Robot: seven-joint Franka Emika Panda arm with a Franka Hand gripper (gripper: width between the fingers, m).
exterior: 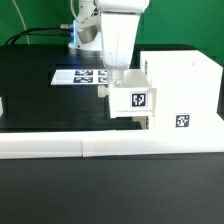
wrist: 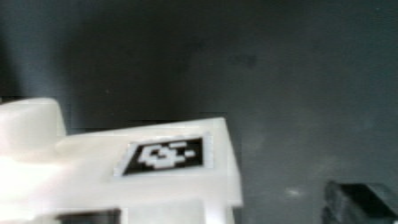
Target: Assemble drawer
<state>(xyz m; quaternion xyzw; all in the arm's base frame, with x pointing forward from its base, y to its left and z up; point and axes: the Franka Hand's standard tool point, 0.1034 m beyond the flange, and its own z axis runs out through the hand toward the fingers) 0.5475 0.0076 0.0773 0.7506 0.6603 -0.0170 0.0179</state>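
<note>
- We judged the main risk to be misalignment: the small drawer box [exterior: 133, 98] sat against the front face of the large white cabinet [exterior: 182, 88], on the exterior view's left of it, and a skewed push could jam it against the cabinet's edges rather than let it slide home.
- A second risk, in our view, was the arm knocking the drawer box sideways on the black bench [exterior: 40, 95], since the gripper [exterior: 117, 78] hung at the box's left end.
- We could not tell whether the gripper's fingers were apart or together: in the exterior view only a pale fingertip showed below the white wrist housing, and the wrist view showed only one dark fingertip [wrist: 365, 195] at the frame's edge.
- In the wrist view the drawer box [wrist: 151, 160], with its black-and-white tag facing up, lay close under the camera, the visible fingertip beside it and apparently not touching.
- The marker board [exterior: 82, 76] lay flat behind the drawer box, near but apart.
- A slip here could, we thought, also nudge the cabinet itself.
</note>
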